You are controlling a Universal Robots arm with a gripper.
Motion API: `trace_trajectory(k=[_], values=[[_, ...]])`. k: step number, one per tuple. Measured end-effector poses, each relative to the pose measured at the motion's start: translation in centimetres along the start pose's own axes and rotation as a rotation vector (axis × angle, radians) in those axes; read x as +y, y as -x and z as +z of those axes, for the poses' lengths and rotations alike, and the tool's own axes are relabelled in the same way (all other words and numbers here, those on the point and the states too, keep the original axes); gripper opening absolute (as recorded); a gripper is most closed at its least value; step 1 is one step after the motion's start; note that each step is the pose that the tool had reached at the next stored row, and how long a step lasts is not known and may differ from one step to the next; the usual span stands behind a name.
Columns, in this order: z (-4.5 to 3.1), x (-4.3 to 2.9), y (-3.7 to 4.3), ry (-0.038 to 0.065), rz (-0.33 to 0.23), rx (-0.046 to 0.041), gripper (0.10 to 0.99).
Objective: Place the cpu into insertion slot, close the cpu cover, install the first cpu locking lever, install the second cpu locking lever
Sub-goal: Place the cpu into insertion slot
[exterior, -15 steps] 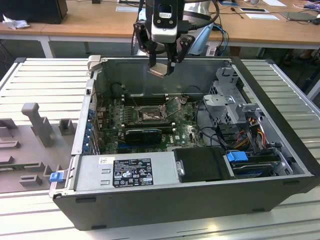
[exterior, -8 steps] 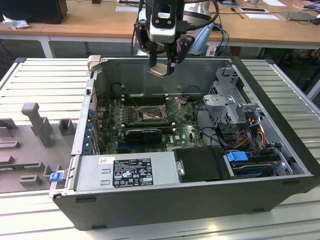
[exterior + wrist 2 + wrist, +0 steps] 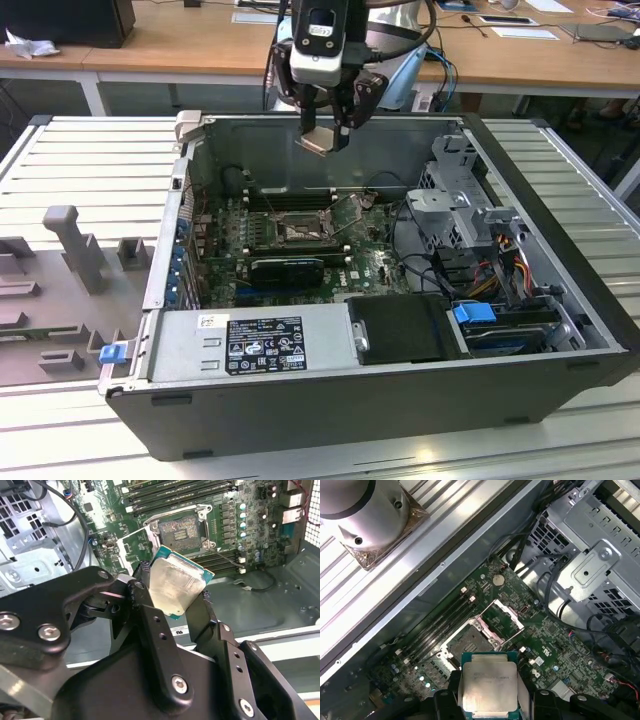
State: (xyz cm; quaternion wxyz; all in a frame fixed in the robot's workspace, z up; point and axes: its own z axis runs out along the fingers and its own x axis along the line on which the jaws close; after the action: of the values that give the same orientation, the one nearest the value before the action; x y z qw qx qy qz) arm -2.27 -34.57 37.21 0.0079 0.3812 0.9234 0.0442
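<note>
Cpu (image 3: 322,141) clamped between the gripper's (image 3: 325,128) fingers, upper centre of the exterior view, over the open case (image 3: 400,400). Insertion slot (image 3: 298,232) lies bare mid-frame, cpu cover (image 3: 134,550) tipped up beside it, memory slots (image 3: 290,198) alongside. Power-supply label (image 3: 265,344), lower centre: print unreadable.

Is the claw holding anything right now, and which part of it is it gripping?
Yes, the claw holds the cpu, pinched by two opposite sides, its metal top showing.
</note>
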Motion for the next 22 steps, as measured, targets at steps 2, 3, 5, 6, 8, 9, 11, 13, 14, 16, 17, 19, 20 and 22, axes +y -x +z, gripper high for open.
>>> trace_trajectory(k=[2, 3, 5, 6, 8, 9, 11, 13, 14, 16, 17, 19, 20, 22], values=[[0.01, 0.0, 0.0, 0.0, 0.012, -0.0011, 0.525], [0.0, 0.0, 0.0, 0.0, 0.018, -0.0016, 0.525], [0.01, 0.0, 0.0, 0.001, 0.028, -0.0025, 0.525], [0.01, 0.0, 0.0, 0.001, 0.033, -0.003, 0.525], [0.01, 0.0, 0.0, 0.001, 0.044, -0.0039, 0.525], [0.01, 0.0, 0.0, 0.001, 0.056, -0.0049, 0.525], [0.02, 0.0, 0.0, 0.001, 0.072, -0.0063, 0.525], [0.02, 0.0, 0.0, 0.002, 0.091, -0.008, 0.525], [0.02, 0.0, 0.0, 0.002, 0.098, -0.0086, 0.525], [0.03, 0.0, 0.0, 0.002, 0.114, -0.01, 0.525], [0.04, 0.0, 0.0, 0.002, 0.124, -0.011, 0.525], [0.05, 0.0, 0.0, 0.002, 0.145, -0.0131, 0.525], [0.05, 0.0, 0.0, 0.003, 0.15, -0.0135, 0.525], [0.05, 0.0, 0.0, 0.003, 0.158, -0.0142, 0.525]])
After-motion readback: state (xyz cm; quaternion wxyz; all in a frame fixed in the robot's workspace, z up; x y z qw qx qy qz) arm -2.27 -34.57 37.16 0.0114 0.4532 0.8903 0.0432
